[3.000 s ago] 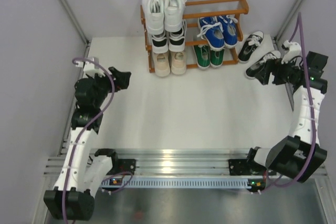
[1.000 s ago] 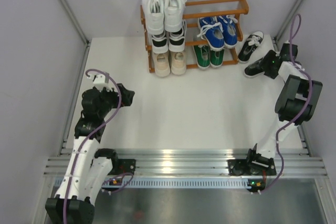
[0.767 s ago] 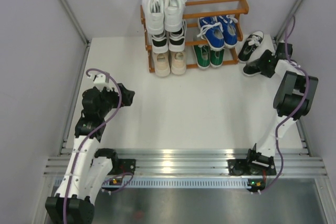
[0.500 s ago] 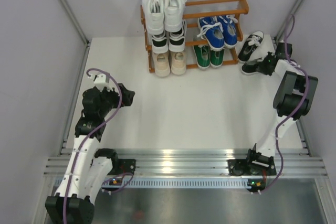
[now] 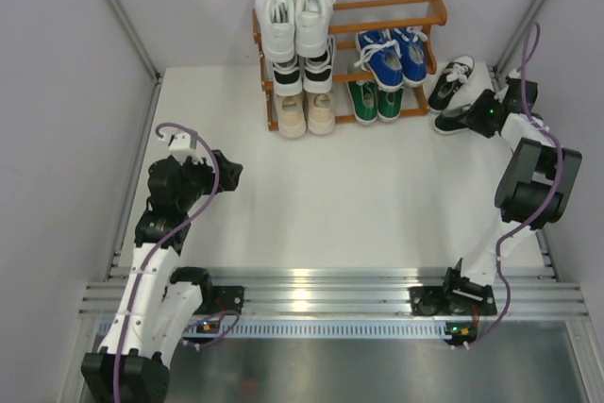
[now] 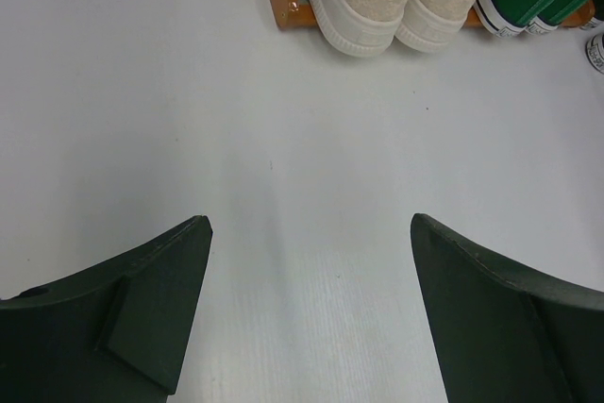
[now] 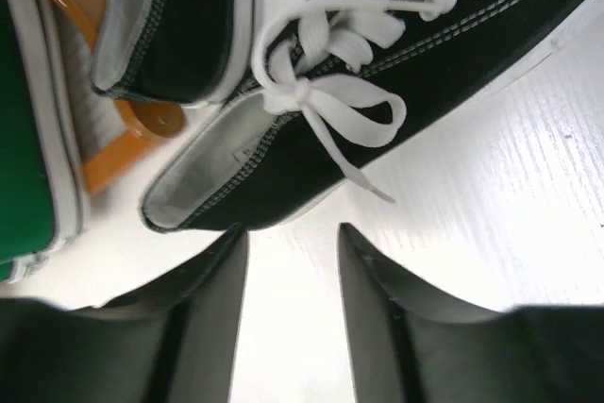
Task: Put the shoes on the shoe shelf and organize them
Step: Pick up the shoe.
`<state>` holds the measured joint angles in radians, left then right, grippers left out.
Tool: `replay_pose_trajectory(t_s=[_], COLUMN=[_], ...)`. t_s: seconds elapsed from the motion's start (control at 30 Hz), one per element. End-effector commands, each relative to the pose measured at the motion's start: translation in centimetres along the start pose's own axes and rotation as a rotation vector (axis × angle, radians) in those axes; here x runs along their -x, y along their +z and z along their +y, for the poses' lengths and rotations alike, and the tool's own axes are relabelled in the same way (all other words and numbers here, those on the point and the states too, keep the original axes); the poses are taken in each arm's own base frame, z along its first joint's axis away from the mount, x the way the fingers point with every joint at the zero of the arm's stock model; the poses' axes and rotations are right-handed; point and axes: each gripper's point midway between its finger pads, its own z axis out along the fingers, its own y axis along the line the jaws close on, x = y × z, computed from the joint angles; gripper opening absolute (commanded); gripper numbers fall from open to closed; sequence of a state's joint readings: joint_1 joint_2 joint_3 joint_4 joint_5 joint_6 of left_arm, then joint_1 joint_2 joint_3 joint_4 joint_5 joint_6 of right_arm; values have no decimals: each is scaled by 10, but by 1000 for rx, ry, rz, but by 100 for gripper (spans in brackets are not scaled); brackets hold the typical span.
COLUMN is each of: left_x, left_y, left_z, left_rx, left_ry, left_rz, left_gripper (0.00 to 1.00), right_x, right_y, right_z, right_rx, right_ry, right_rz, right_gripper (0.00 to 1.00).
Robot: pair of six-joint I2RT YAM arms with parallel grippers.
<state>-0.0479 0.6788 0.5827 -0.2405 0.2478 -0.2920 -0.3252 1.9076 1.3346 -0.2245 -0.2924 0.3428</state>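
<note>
The shoe shelf holds five pairs (white pair topmost). A loose black pair lies on the table just right of it. The left gripper is spread wide. The right gripper has its fingers slightly apart at one black heel, pinching nothing.

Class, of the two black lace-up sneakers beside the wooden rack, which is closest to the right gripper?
The black white-laced sneaker nearer the right arm's base; the right gripper is open at its heel. The other black sneaker lies behind.
</note>
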Motion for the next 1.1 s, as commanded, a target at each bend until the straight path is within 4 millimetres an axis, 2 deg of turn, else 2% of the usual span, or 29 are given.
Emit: replay_pose_trajectory(t_s=[0.0, 0.07, 0.3, 0.4, 0.43, 0.53, 0.63, 0.73, 0.77, 0.83, 0.87, 0.9, 0.97, 1.0, 1.07], left_x=[10, 10, 10, 8, 8, 6, 5, 5, 4, 4, 4, 5, 4, 5, 5], left_y=[-2, -2, 0, 0, 1, 3, 3, 4, 4, 4, 4, 4, 3, 3, 2], left_z=[-6, -5, -4, -4, -3, -1, -1, -1, -1, -1, -1, -2, -2, -3, -4], left_rx=[-26, -23, -19, -17, -16, -9, -5, -6, -8, -10, -8, -12, -12, -19, -22], left_ry=[24, 23, 23, 20, 21, 21, 21, 18, 20, 18, 18, 19, 17, 19, 19], left_rz=[-33, -34, -29, -24, -21, -12, -10, -7, -4, -4, -4, -6, -6, -9, -9], left_gripper=[91, 91, 91, 91, 91, 91, 91, 91, 91, 91, 91, 91, 91, 91, 91], right_x=[46, 55, 71, 73, 80, 80, 70, 61, 60, 56, 56, 57, 62, 64, 68], right_y=[-25, -23, 0, 18, 20, 35, 46, 51, 51, 50, 47, 39, 28, 11, -10], right_z=[27, 18, 4, 5, 9, 11, 4, -5, -6, -8, -9, -8, -4, 2, 13], right_rx=[60, -3, -93, -89, -89, -124, -173, -194, -190, -184, -172, -161, -126, -104, -53], right_ry=[-45, -34, -19, -18, -26, -50, -62, -65, -65, -72, -73, -78, -104, -129, -219], right_rz=[-149, -171, -171, -172, -182, -169, -144, -117, -112, -102, -98, -103, -127, -144, -168], right_gripper=[47, 54, 54, 55, 54, 54, 50, 38, 29, 19, 6, 1, 0, 0, 0])
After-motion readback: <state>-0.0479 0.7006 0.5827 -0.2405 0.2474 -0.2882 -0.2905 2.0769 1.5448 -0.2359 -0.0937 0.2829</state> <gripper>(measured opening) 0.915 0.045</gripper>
